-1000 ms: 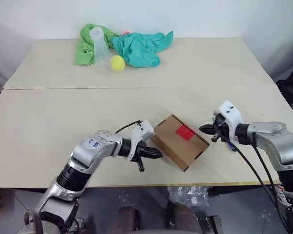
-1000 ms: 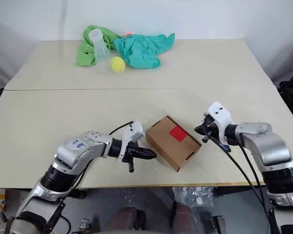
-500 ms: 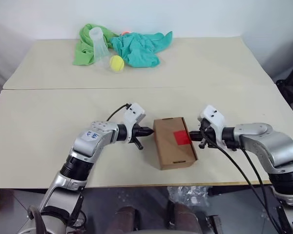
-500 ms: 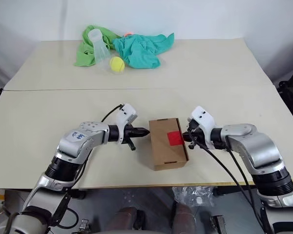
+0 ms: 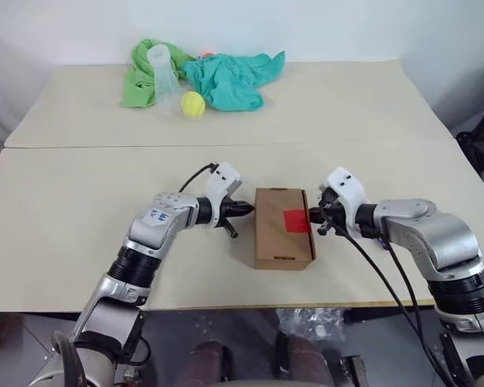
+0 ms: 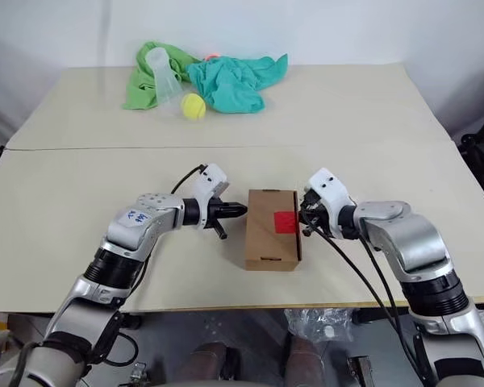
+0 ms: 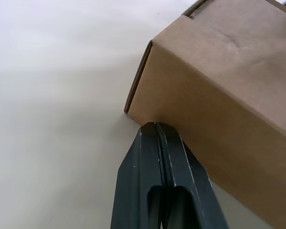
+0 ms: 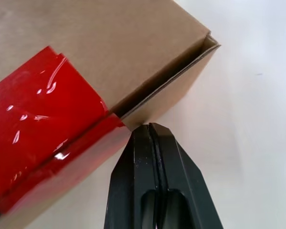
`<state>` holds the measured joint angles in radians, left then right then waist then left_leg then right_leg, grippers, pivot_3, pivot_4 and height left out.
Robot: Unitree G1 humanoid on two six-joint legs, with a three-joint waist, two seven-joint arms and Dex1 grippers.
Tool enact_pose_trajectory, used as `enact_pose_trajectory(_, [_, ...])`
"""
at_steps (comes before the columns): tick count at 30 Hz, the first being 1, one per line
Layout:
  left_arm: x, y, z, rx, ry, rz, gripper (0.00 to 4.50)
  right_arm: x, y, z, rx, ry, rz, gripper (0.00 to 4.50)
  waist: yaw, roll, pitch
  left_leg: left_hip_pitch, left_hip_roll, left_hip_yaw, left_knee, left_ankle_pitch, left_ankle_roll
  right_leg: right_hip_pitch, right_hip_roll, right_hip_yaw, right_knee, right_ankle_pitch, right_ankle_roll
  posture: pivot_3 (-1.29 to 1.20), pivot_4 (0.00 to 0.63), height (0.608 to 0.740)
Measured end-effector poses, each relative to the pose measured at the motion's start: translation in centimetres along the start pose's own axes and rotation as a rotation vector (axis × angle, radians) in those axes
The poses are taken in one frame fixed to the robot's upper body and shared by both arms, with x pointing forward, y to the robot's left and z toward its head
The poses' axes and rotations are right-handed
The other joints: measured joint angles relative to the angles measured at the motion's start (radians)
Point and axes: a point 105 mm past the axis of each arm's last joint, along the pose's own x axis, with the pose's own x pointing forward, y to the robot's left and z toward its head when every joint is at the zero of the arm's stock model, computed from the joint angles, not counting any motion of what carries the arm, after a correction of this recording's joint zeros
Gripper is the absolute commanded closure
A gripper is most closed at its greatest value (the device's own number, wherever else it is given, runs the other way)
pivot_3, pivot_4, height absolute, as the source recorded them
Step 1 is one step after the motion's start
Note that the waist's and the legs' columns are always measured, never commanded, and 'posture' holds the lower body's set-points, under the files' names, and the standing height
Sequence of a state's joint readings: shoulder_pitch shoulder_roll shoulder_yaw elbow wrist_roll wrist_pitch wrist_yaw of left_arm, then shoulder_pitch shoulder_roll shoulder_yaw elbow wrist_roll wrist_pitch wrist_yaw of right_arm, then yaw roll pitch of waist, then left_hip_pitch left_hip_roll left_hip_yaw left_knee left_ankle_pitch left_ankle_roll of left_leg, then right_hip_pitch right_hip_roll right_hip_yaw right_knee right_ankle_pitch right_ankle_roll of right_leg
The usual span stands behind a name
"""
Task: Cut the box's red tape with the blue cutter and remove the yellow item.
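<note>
Left wrist view shows the left gripper [image 7: 156, 125] with both fingers pressed flat together, holding nothing, its tips touching the box's [image 7: 219, 81] plain brown side low down near a corner; right wrist view shows the right gripper [image 8: 148, 126] likewise pinched to a point and empty, its tips at the opposite side just below the lid edge, right beside the red tape [image 8: 43, 114], which wraps glossy from the top down over that side.

From the head views the box [image 5: 284, 227] lies between the two grippers near the middle of the front half of the surface [image 5: 64, 210], closer to the front edge than to the seam across the middle; its lid is down and the tape [image 5: 295, 219] sits toward its right edge; I see no cutter in these views, and the yellow item is presumably inside, hidden.

My judgement: the box looks light and hollow, likely to slide or pivot on the smooth surface under a one-sided push, so it wants bracing from both sides at once; the walls look stiff enough for that near the corners, softer mid-panel; the tape looks slick, so hold cardboard, not tape.

Well apart at the back edge lie a tennis ball [image 5: 193, 104], green cloths [image 5: 230, 79] and a clear cup [image 5: 163, 72].
</note>
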<state>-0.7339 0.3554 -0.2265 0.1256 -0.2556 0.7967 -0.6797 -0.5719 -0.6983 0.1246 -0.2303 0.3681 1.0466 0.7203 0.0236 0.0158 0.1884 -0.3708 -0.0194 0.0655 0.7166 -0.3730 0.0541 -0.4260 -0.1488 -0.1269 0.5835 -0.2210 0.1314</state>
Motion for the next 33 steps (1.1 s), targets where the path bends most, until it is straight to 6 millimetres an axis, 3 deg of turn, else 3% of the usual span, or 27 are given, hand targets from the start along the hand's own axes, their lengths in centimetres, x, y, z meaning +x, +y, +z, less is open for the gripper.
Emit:
enact_pose_trajectory(3, [-1.2, 0.5, -0.4, 0.038, 0.028, -0.017, 4.5, -1.3, -1.5, 0.0, -0.017, 0.012, -0.083, 4.47, 0.0, 0.0, 0.0, -0.001, 0.0, 0.001, -0.001, 0.0, 0.0, -0.002, 0.0, 0.0, 0.0, 0.0, 0.0, 0.0, 0.15, 0.74])
enact_pose_trajectory(5, [-2.5, 0.1, -0.5, 0.031, 0.015, -0.059, 4.5, -3.7, -3.5, 0.5, -0.004, -0.005, -0.194, 4.12, 0.0, 0.0, 0.0, -0.001, 0.0, 0.0, -0.001, 0.0, 0.0, -0.002, 0.0, 0.0, 0.0, 0.0, 0.0, 0.0, 0.15, 0.74])
enact_pose_trajectory(7, [-2.9, -1.4, 0.5, 0.011, -0.032, -0.143, 4.5, -5.5, -4.0, 1.5, 0.002, -0.032, -0.244, 3.56, 0.004, 0.0, 0.0, -0.002, 0.0, -0.001, -0.001, 0.0, 0.0, -0.001, 0.0, -0.001, -0.001, 0.0, 0.0, 0.0, 0.15, 0.74])
enact_pose_trajectory(11, [-3.1, -4.6, 3.5, -0.036, -0.143, -0.295, 4.5, -6.8, -2.6, 2.5, 0.029, -0.07, -0.224, 2.2, 0.002, 0.0, 0.0, -0.002, 0.0, -0.002, 0.0, 0.0, 0.0, -0.001, -0.001, -0.001, -0.001, 0.0, 0.0, 0.0, 0.15, 0.74])
enact_pose_trajectory(15, [-4.2, -4.6, 6.3, -0.039, -0.202, -0.328, 4.5, -7.9, -1.4, 2.9, 0.089, -0.097, -0.213, 0.89, 0.001, 0.0, 0.0, -0.001, 0.001, -0.001, 0.0, 0.0, 0.0, -0.001, 0.0, -0.001, 0.0, 0.0, 0.0, 0.0, 0.15, 0.74])
enact_pose_trajectory(18, [-3.5, -5.5, 6.8, 0.0, -0.185, -0.372, 4.5, -7.0, 0.6, 2.9, 0.123, -0.103, -0.146, 0.02, 0.0, 0.0, 0.0, -0.001, 0.0, 0.0, -0.001, 0.0, 0.0, -0.001, 0.0, 0.001, 0.0, 0.0, 0.0, 0.0, 0.15, 0.74])
enact_pose_trajectory(27, [0.1, -5.8, 2.9, 0.066, -0.006, -0.393, 4.5, -5.6, 1.5, 2.1, 0.168, -0.093, -0.148, 0.02, 0.001, 0.0, 0.0, -0.001, -0.001, 0.0, -0.001, 0.0, 0.0, -0.001, 0.0, 0.001, 0.0, 0.0, 0.0, 0.0, 0.15, 0.74])
enact_pose_trajectory(33, [0.6, -5.8, 3.2, 0.182, 0.02, -0.387, 4.5, -5.1, 1.5, 0.4, 0.196, -0.056, -0.164, 0.02, 0.0, 0.0, 0.0, 0.0, -0.001, 0.001, -0.001, 0.0, 0.0, -0.001, 0.0, 0.001, 0.0, 0.0, 0.0, 0.0, 0.15, 0.74])
